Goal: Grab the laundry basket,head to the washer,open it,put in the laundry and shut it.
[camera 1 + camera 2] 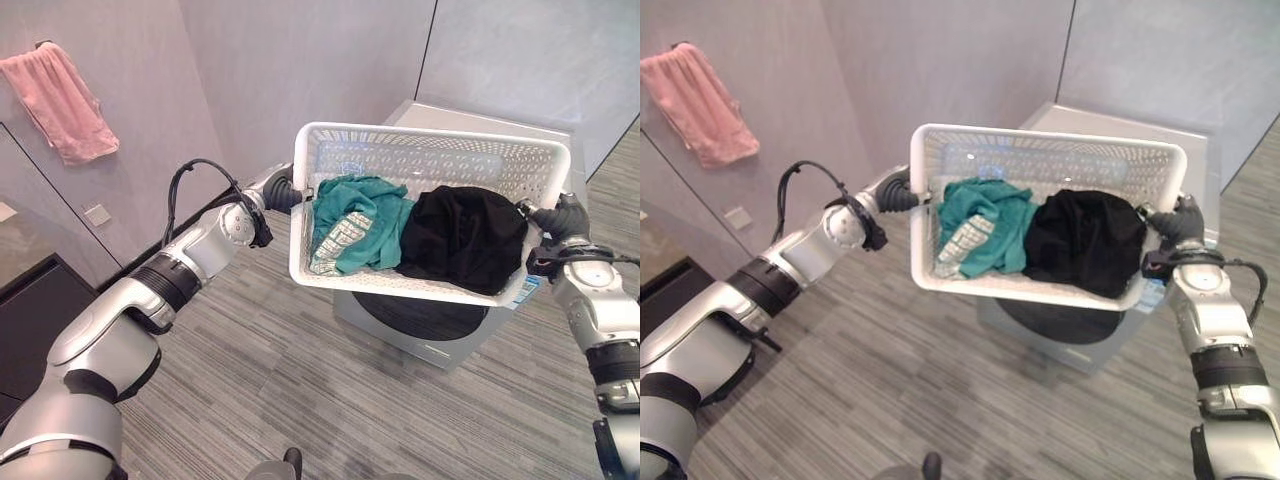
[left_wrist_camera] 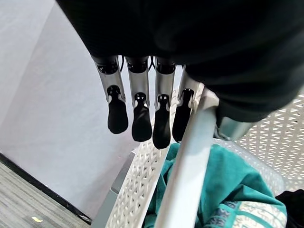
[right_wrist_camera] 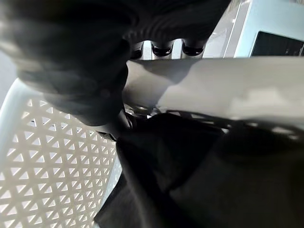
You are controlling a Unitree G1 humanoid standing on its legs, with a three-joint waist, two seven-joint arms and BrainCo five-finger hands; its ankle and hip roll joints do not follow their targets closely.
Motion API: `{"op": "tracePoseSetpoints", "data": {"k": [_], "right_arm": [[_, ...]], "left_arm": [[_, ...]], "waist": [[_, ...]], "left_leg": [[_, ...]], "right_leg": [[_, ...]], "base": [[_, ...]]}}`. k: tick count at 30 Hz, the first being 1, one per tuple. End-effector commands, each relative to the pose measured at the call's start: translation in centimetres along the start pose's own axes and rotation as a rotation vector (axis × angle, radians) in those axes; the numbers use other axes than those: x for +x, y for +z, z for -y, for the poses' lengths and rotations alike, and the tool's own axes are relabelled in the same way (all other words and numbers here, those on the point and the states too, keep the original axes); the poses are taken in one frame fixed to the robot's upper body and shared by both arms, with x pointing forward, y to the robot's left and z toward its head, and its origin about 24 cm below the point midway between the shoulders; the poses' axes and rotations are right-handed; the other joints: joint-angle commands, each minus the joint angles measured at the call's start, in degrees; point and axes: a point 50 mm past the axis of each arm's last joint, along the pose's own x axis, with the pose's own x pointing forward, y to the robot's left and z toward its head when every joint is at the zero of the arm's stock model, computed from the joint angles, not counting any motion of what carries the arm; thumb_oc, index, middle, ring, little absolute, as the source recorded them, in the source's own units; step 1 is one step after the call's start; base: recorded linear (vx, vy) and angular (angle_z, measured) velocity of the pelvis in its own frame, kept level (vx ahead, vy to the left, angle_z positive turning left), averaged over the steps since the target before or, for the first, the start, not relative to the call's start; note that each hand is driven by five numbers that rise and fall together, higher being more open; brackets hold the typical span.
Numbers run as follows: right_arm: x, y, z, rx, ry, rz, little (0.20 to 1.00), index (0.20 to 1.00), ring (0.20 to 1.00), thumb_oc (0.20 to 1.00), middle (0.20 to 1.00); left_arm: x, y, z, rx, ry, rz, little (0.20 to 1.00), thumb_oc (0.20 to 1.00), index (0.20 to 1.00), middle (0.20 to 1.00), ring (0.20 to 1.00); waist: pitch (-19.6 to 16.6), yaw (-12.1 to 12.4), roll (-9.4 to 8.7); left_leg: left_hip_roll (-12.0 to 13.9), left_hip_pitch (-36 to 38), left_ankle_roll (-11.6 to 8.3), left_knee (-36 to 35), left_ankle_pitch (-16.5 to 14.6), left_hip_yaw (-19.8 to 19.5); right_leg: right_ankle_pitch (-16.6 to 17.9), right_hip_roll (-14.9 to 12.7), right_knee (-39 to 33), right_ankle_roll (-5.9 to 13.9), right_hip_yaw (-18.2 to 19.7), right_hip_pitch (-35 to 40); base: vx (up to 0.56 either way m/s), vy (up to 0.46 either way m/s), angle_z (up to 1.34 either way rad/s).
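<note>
left eye view: white laundry basket [image 1: 430, 150] held up in the air between both arms, just above and in front of the washer [image 1: 440, 325], whose dark round door sits under the basket's near edge. left robot hand [image 1: 283, 190] at the basket's left end; in left wrist view its fingers [image 2: 142, 118] hang fairly straight down past the rim bar [image 2: 187, 166] on the outside, thumb hidden under the rim on the basket side, so the grip on the rim is only partly visible. right robot hand [image 1: 1175, 225] at the basket's right end; right wrist view shows its fingers outside the rim and thumb on the basket side, holding it. inside the basket: teal garment [image 1: 355, 225] on the left side, black garment [image 1: 465, 235] on the right, touching each other. pink towel [image 1: 60, 100] hangs on the grey wall at far left. floor [image 1: 280, 400] is grey striped.
</note>
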Motion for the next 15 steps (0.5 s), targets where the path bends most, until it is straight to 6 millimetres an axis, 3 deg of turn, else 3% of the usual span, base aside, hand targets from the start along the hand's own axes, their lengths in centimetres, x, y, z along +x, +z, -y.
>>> {"op": "tracePoseSetpoints", "data": {"k": [1,6,8,9,11,12,14,15], "right_arm": [[1.0,8.3,-0.2,-0.004,0.019,0.338,0.200,0.200,0.200,0.200,0.200],[1.5,9.4,0.4,-0.015,0.005,0.345,0.200,0.200,0.200,0.200,0.200],[1.3,9.7,1.1,-0.024,-0.008,0.352,0.200,0.200,0.200,0.200,0.200],[1.1,9.8,1.3,-0.027,-0.009,0.358,0.200,0.200,0.200,0.200,0.200],[1.1,9.7,1.3,-0.026,-0.010,0.358,0.200,0.200,0.200,0.200,0.200],[0.9,9.9,0.9,-0.023,0.007,0.375,0.200,0.200,0.200,0.200,0.200],[0.5,9.6,0.3,-0.014,0.029,0.380,0.200,0.200,0.200,0.200,0.200],[0.2,9.3,-0.7,-0.020,0.069,0.383,0.200,0.200,0.200,0.200,0.200]], "left_arm": [[2.1,9.5,-1.3,-0.008,0.039,0.353,0.200,0.200,0.200,0.200,0.200],[2.4,10.8,-2.1,0.036,0.054,0.380,0.200,0.200,0.200,0.200,0.200],[2.3,10.8,-2.6,0.049,0.060,0.384,0.200,0.200,0.200,0.200,0.200],[2.2,11.0,-3.0,0.057,0.071,0.389,0.200,0.200,0.200,0.200,0.200],[2.2,11.0,-3.0,0.058,0.070,0.390,0.200,0.200,0.200,0.200,0.200],[2.1,11.3,-3.2,0.045,0.073,0.400,0.200,0.200,0.200,0.200,0.200],[2.0,11.4,-3.2,0.033,0.073,0.406,0.200,0.200,0.200,0.200,0.200],[1.9,11.6,-3.3,0.037,0.074,0.414,0.200,0.200,0.200,0.200,0.200]], "waist": [[-7.56,1.30,-0.76],[-6.87,0.42,-0.95],[-5.72,-0.07,-1.23],[-4.39,-0.27,-1.47],[-4.51,-0.53,-1.23],[-2.88,-0.57,-1.24],[-2.55,-0.69,-1.12],[-2.70,-0.07,-1.29]], "left_leg": [[3.49,-2.75,0.23,5.77,-4.04,0.26],[4.66,-5.36,-1.13,6.26,-1.70,-1.11],[5.29,-8.44,-1.78,11.16,-0.15,-1.24],[5.37,-11.72,-2.07,16.92,2.27,-1.42],[5.55,-12.49,-2.25,18.45,1.11,-2.00],[4.92,-16.23,-1.70,25.59,3.21,-2.20],[5.25,-18.86,-1.33,25.81,2.78,-1.39],[5.25,-19.63,-1.32,21.19,1.31,-1.42]], "right_leg": [[1.47,-0.93,-5.16,1.03,-3.09,0.56],[1.51,0.81,-6.01,0.04,-3.18,-0.14],[1.15,1.44,-5.76,-1.12,-3.12,-0.16],[0.91,1.94,-5.48,-1.99,-3.11,0.00],[0.51,2.31,-5.41,-2.03,-3.34,0.06],[0.06,2.66,-4.86,-3.09,-3.48,0.47],[-0.83,3.11,-4.92,-3.30,-4.27,1.09],[-1.40,2.66,-5.06,-2.74,-4.44,1.61]], "base": [[-0.02,-0.043,-0.07],[-0.04,-0.089,0.03],[-0.08,-0.154,0.23],[-0.05,-0.108,0.20],[-0.02,-0.062,0.25],[0.01,-0.065,0.29],[0.12,-0.009,0.26],[0.25,0.095,0.29]]}}
